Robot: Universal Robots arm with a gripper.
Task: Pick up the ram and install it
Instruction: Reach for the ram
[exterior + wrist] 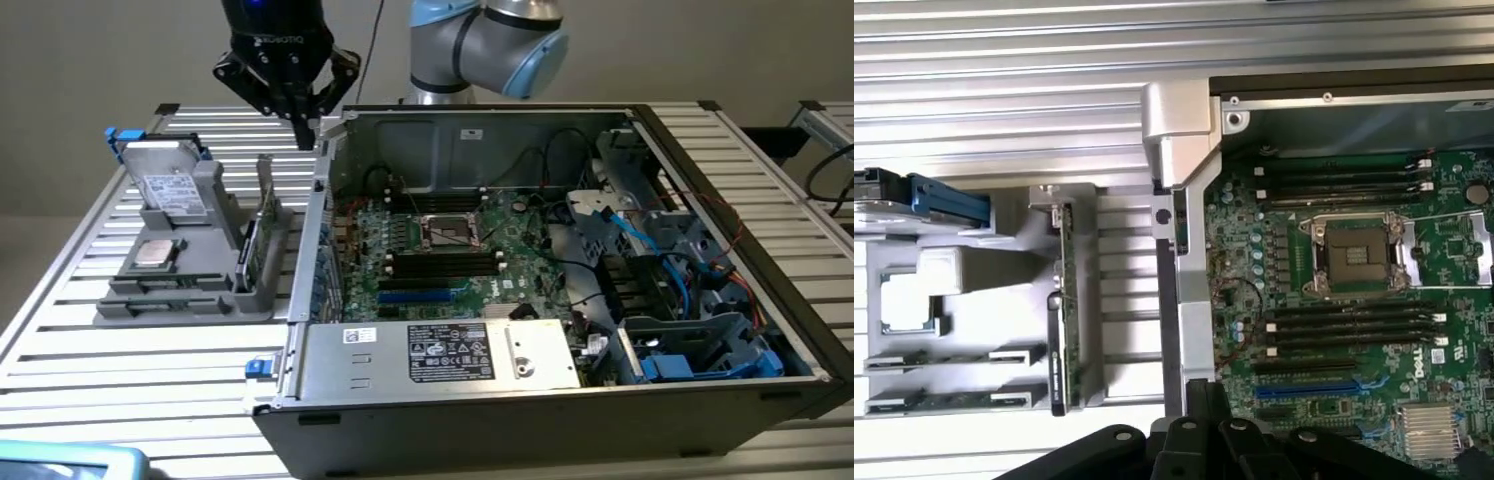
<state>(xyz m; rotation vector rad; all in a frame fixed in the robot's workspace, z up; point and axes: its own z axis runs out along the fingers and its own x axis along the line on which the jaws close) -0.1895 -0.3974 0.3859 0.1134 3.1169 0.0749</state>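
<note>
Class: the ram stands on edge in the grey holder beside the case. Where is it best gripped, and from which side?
Probably the top edge of the ram, near mid-length, from straight above, pinching its two flat faces. It stands upright in the holder, which hides its lower part, and the case wall stands well off to one side.

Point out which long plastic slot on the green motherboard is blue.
The long blue plastic slot, the lone one of that colour, lies on the green motherboard toward the labelled metal box; the black slots flank the square processor socket.
</note>
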